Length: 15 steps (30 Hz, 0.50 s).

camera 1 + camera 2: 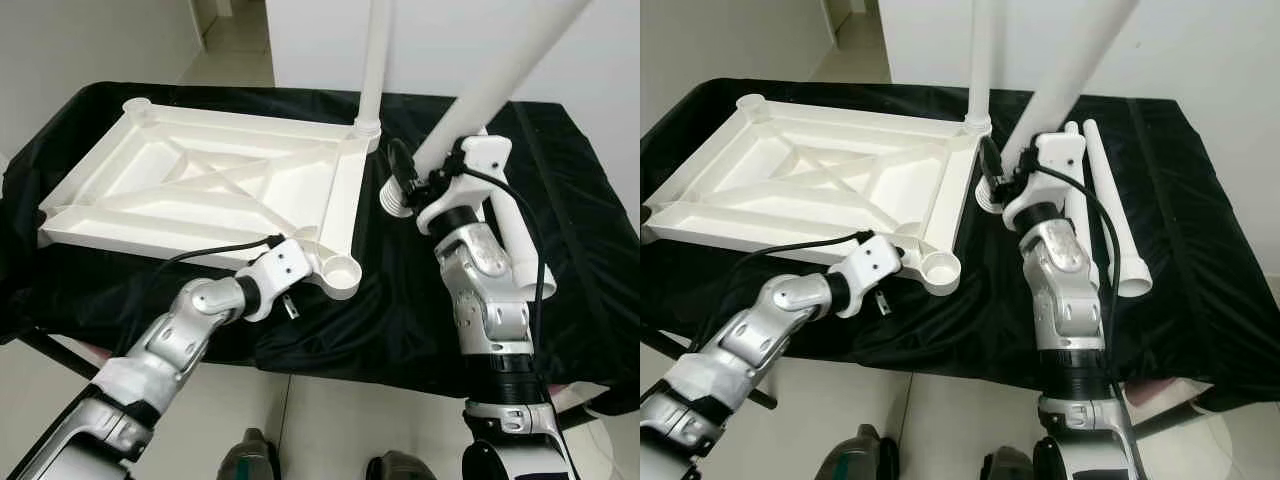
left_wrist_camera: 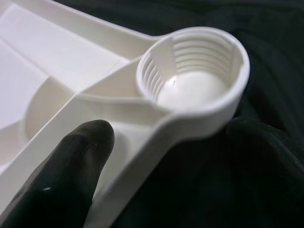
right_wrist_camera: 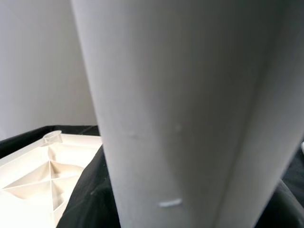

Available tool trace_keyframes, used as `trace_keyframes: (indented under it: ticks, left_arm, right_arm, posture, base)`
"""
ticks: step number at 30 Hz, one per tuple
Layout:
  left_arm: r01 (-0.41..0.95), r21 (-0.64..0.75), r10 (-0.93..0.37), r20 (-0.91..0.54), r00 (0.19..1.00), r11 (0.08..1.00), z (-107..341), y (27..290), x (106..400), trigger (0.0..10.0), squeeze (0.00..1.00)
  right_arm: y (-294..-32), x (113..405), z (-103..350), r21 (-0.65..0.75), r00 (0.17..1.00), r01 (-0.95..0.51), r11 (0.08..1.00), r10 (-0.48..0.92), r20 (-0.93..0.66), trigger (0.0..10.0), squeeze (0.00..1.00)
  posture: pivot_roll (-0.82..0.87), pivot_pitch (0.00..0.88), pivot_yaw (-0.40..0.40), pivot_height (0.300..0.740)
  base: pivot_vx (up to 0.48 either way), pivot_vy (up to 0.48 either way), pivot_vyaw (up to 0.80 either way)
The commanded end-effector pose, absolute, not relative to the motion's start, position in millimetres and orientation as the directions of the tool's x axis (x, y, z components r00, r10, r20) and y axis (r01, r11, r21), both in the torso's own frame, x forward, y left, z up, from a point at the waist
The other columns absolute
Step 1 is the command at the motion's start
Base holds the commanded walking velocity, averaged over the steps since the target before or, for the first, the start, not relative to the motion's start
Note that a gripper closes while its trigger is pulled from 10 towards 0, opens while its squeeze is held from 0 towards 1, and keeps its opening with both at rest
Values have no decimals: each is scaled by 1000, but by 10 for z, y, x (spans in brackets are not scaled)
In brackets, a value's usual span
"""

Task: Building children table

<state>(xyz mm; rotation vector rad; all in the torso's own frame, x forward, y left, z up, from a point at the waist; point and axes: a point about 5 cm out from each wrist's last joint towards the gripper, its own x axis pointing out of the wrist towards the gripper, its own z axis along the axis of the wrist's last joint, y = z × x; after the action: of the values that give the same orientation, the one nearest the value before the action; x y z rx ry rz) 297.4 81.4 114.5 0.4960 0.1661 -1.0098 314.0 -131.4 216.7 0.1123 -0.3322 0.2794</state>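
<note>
Black cloth (image 1: 400, 320), pale tiled floor (image 1: 330, 420).

A cloth-draped table (image 1: 420, 320) spans the middle of the frame. On its left half lies the tabletop panel (image 1: 200, 190), underside up, running from the left edge of the frame toward the centre. At the panel's far right corner a leg (image 1: 373, 60) stands upright in its socket, rising out of the top of the frame. The near right corner socket (image 1: 342, 270) sits just left of centre, and the left gripper (image 1: 290, 262) rests against the panel beside it. Right of centre, the right gripper (image 1: 408, 178) holds a second leg (image 1: 505, 70) slanting toward the upper right. Two more legs (image 1: 1110, 210) lie on the cloth behind the right arm, at the right of the frame
</note>
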Motion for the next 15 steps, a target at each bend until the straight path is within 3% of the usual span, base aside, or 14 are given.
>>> trace_keyframes:
  ticks: [1,15]
  left_arm:
    - [807,337,-724,-364,586,484,1090,823,3018,10000,0]
    - [812,329,-748,-328,576,482,1152,627,3084,10000,0]
  right_arm:
    - [-1296,3106,2204,57,901,-292,955,254,350,10000,0]
    - [-1320,3012,2169,72,912,-282,957,244,331,10000,0]
  posture:
    - [-12,66,95,740]
    - [-23,141,105,740]
  base:
    - [0,0,0]
    - [0,0,0]
